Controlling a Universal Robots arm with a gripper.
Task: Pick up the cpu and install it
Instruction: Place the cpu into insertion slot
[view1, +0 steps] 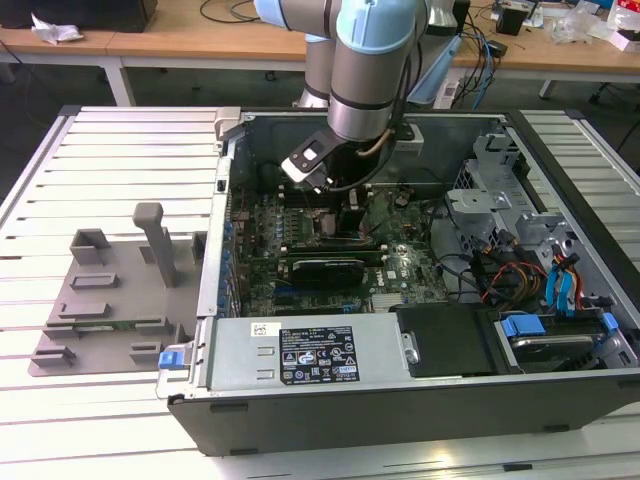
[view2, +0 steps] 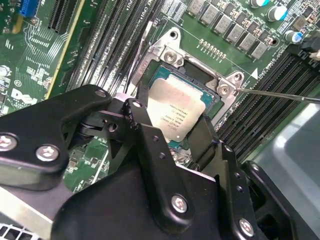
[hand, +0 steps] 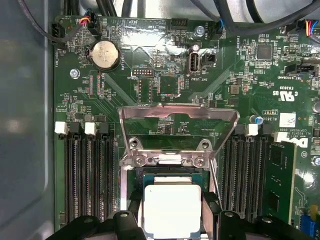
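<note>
The cpu, a small square chip with a silvery top, lies level in the black socket on the green motherboard. In the first wrist view the cpu sits just below the raised metal load plate. My gripper straddles the chip, its black fingers part open on either side of it. In the exterior view the arm reaches down into the open computer case, with my gripper low over the board.
Memory slots flank the socket on both sides, and a thin metal lever sticks out beside it. A grey fixture plate with upright posts lies at the exterior view's left. A power supply and drive bays crowd the case.
</note>
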